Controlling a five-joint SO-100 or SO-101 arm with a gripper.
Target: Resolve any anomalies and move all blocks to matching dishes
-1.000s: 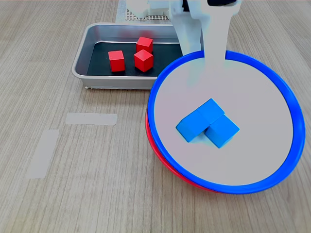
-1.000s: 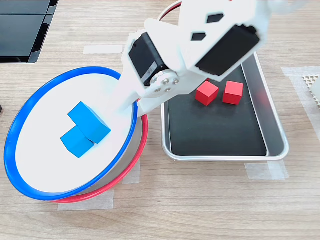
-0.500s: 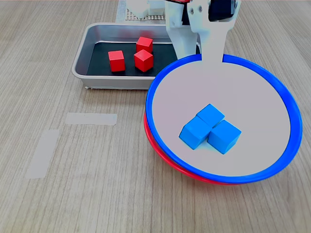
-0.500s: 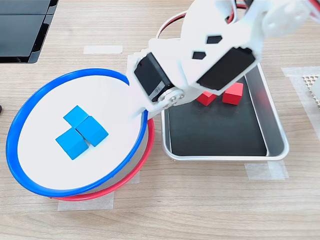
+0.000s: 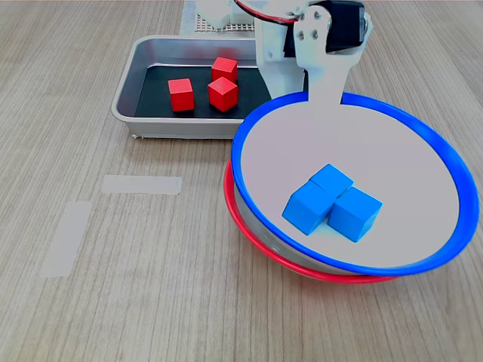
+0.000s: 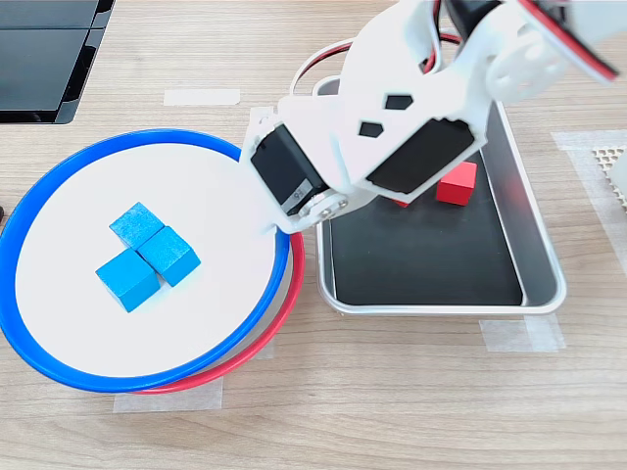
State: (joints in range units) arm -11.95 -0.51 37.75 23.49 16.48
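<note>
The blue-rimmed dish [image 5: 302, 143] [image 6: 196, 323] rests tilted on top of the red-rimmed dish [image 5: 249, 234] [image 6: 286, 299], whose rim peeks out beneath it. Three blue blocks [image 5: 332, 202] [image 6: 147, 255] lie clustered inside the blue-rimmed dish. My white gripper [image 5: 321, 94] [image 6: 274, 220] is shut on the blue-rimmed dish's rim, on the side nearest the tray. Three red blocks [image 5: 223, 93] sit in the silver tray [image 5: 124, 94] [image 6: 544, 264]. In the second exterior view the arm hides most of them and only one red block [image 6: 457, 182] shows fully.
Pale tape strips [image 5: 142, 184] [image 5: 66, 237] lie on the wooden table at the first exterior view's left. A black panel [image 6: 49, 49] sits at the second exterior view's top left, and a white mesh [image 6: 612, 166] at the second exterior view's right edge.
The blue-rimmed dish has been dragged by its rim, leftward in the second exterior view, and now sits flatter. The blue blocks slid and settled into a flat cluster. The red blocks stayed put.
</note>
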